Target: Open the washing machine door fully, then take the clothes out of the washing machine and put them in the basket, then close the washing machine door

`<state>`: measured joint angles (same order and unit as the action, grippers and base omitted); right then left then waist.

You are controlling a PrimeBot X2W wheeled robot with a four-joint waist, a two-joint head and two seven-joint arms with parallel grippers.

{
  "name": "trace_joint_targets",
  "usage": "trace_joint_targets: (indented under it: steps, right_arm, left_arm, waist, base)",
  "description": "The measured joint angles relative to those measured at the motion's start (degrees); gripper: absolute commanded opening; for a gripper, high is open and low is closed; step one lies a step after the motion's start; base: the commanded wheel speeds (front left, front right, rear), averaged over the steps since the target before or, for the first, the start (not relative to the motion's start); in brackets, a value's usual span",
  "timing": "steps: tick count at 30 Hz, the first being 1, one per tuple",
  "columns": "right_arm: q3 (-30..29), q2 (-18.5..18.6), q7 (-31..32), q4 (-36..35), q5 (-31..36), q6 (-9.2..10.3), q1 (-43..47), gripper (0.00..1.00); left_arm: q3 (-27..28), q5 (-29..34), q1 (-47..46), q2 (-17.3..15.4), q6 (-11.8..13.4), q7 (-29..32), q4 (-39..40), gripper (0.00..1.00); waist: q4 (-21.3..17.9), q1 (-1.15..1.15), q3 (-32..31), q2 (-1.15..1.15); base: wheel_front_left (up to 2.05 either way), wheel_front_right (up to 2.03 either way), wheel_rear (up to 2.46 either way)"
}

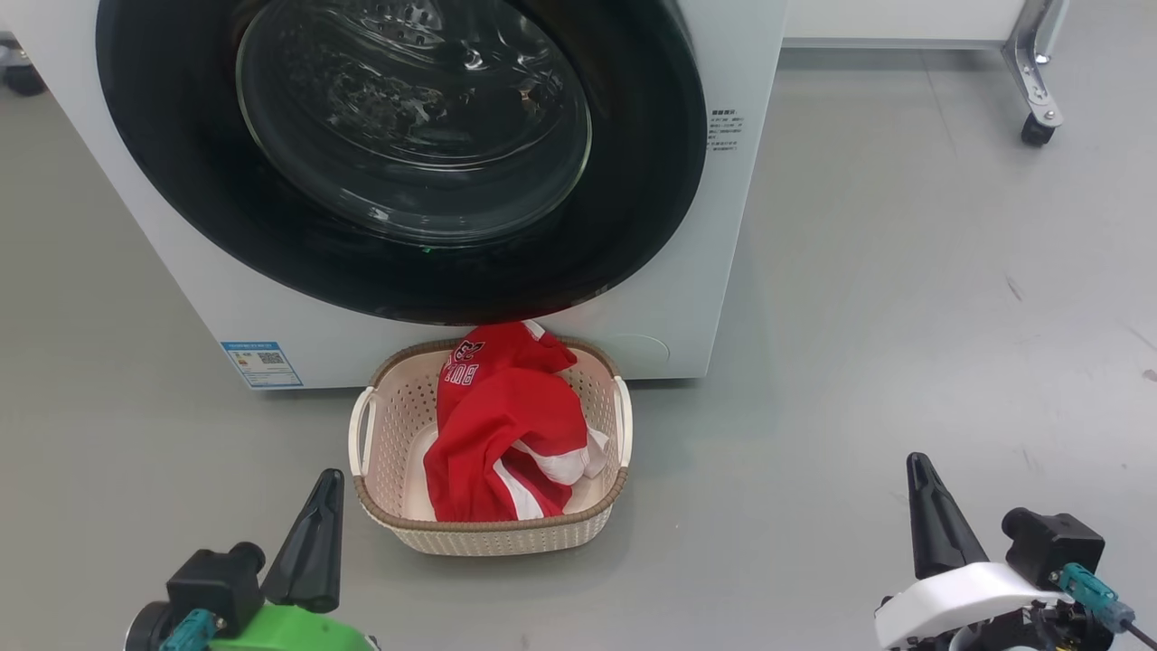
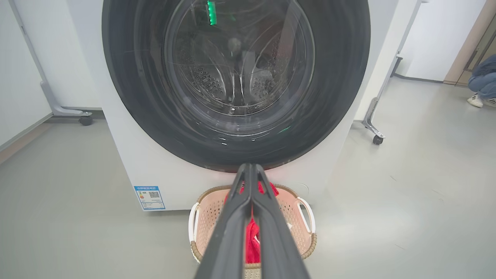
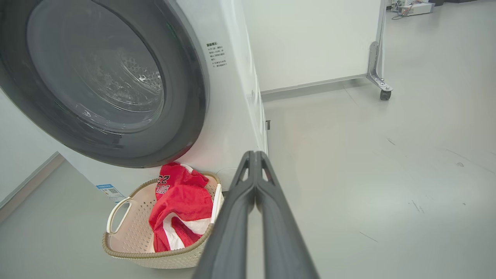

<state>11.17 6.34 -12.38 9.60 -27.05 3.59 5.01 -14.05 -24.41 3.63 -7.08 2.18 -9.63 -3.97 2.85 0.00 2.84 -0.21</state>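
The washing machine (image 1: pixel 687 298) stands ahead, its round black-ringed door (image 1: pixel 407 154) lying flat against the front. Through the glass in the left wrist view the dimpled drum (image 2: pixel 232 77) shows no red fabric. Red clothes (image 1: pixel 502 425) with white stripes lie in the cream basket (image 1: pixel 389 434) on the floor just before the machine. My left gripper (image 1: pixel 327 477) hovers at the basket's near left corner, shut and empty. My right gripper (image 1: pixel 917 461) is off to the basket's right over bare floor, shut and empty.
Grey floor (image 1: pixel 904 316) spreads to the right of the machine. A white panel on a metal caster leg (image 1: pixel 1035 90) stands at the back right. In the left wrist view a person's foot (image 2: pixel 478 100) shows at the far right edge.
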Motion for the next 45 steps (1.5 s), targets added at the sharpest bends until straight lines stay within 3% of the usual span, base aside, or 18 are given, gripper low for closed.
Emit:
trace_joint_targets:
  steps: [10,45]
  right_arm:
    - [-1.9,-0.6,1.9,0.0,-8.8,-1.18,-0.1,0.00]
    - [-7.5,-1.0,7.8,1.8,-32.2,-4.61,-2.8,0.00]
  left_arm:
    - [1.8,-9.6,0.0,0.4,-0.6,1.4,-0.1,0.00]
    - [6.7,-34.3,-1.4,0.7,-3.1,6.1,-3.6,0.00]
  waist:
    - [-0.3,0.00,-0.3,0.00]
    - [-1.4,0.00,-1.2,0.00]
  base:
    - [0.00,0.00,0.00]
    - [0.00,0.00,0.00]
